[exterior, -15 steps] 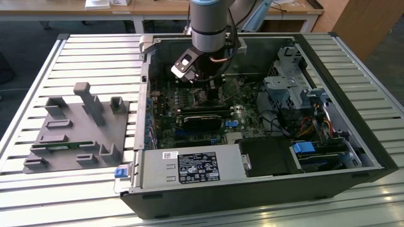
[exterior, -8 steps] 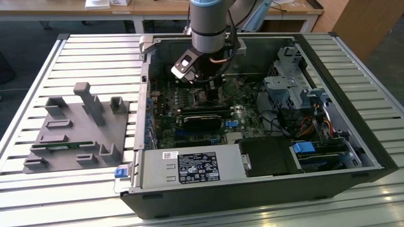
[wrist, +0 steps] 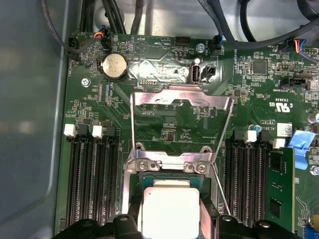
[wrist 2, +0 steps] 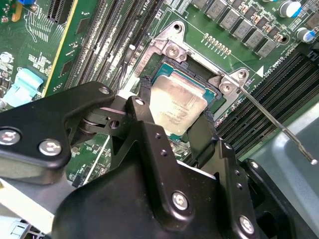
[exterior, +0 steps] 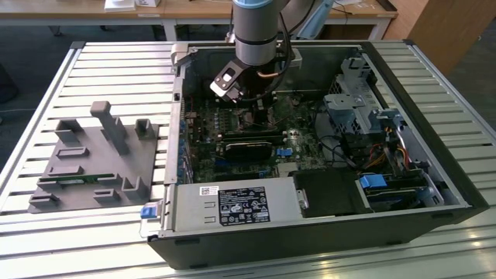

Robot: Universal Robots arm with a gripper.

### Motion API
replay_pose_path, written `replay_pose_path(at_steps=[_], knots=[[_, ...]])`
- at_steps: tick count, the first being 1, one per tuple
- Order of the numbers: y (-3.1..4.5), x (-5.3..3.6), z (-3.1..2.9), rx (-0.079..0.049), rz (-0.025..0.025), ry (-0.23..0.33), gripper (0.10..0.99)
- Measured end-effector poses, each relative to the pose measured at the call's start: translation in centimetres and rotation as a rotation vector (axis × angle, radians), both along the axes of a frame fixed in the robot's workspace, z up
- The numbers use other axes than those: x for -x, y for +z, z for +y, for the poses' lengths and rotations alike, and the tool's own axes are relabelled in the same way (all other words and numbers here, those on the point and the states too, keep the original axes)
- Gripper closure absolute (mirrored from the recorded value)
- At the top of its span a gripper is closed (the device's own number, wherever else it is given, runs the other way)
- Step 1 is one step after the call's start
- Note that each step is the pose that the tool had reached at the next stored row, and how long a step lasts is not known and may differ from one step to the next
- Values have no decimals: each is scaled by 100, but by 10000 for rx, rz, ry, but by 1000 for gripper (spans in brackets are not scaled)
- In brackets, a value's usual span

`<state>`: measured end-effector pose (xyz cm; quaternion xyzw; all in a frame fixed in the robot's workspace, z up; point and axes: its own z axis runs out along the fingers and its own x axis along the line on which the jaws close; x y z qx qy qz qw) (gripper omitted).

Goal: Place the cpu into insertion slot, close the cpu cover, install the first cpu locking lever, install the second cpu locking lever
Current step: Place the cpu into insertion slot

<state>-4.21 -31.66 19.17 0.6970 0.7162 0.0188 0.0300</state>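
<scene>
Inside the open black metal computer case [exterior: 310, 232], the arm's black gripper [wrist 2: 172, 119] hangs low over the green motherboard [wrist: 249, 99]. Between its fingers [wrist 2: 142, 107] lies the small flat square silver-grey cpu [wrist: 169, 211], set within the square black-rimmed insertion slot [wrist 2: 164, 67]. The fingers stand spread either side of the chip and seem just clear of its edges, though contact is hard to judge. The thin square silver cpu cover [wrist: 182, 97] is swung open beyond the slot. A thin metal locking lever [wrist 2: 271, 119] juts free beside it.
</scene>
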Motion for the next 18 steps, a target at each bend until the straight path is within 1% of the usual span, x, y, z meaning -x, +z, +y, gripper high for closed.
replay_pose_path(at_steps=[4, 7, 8, 13, 16, 18], knots=[[0, 0, 0, 0, 0, 0, 545], [-6, -2, 3, -15, -11, 1, 537], [-5, -1, 2, -9, -6, 1, 475], [-1, 0, 0, 0, 0, 0, 475], [18, 0, 0, 0, 0, 0, 475], [46, 0, 0, 0, 1, 0, 475]])
